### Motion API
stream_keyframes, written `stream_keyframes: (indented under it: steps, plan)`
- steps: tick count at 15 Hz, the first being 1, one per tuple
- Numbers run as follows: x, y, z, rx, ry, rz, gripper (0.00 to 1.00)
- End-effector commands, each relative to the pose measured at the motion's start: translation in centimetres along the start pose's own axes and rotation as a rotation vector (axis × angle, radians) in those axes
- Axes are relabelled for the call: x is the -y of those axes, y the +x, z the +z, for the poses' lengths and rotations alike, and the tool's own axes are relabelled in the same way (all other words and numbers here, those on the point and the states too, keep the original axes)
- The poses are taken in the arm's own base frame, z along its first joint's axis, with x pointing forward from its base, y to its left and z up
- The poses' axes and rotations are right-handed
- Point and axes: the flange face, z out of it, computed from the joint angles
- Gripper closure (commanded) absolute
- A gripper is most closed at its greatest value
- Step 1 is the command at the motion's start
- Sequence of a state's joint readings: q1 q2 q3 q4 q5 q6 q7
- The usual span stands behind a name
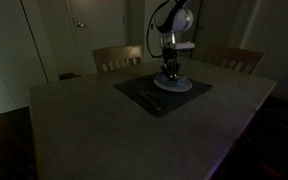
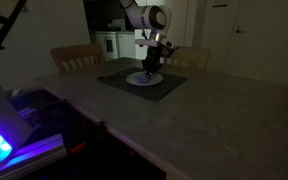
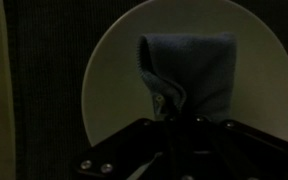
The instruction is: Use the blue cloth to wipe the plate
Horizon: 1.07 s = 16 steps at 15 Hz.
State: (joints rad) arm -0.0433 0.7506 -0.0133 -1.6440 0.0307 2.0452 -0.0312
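On plate over placemat: blue cloth, bunched.

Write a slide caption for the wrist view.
Gripper shut on a pale blue fabric cloth over a round white plate.

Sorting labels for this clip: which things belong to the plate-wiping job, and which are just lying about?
In the job: blue cloth, plate, gripper shut on the cloth.
Just around: dark placemat, table, chairs.
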Motion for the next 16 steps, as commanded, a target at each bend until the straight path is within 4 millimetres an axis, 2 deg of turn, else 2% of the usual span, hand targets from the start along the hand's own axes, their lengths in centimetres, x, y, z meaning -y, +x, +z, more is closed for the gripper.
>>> stream_keyframes:
  steps: [1, 4, 8, 13, 16]
  plan:
    - [1.0, 0.6, 2.4, -0.016, 0.112, -0.085, 0.98]
    - [1.1, 0.4, 2.3, 0.0, 0.179, -0.172, 0.98]
    - [0.4, -0.3, 2.4, 0.063, 0.179, -0.307, 0.98]
    - [-1.3, -1.3, 2.5, 0.157, 0.079, -0.326, 0.98]
    - [-3.1, -1.6, 2.8, 0.191, -0.066, -0.233, 0.98]
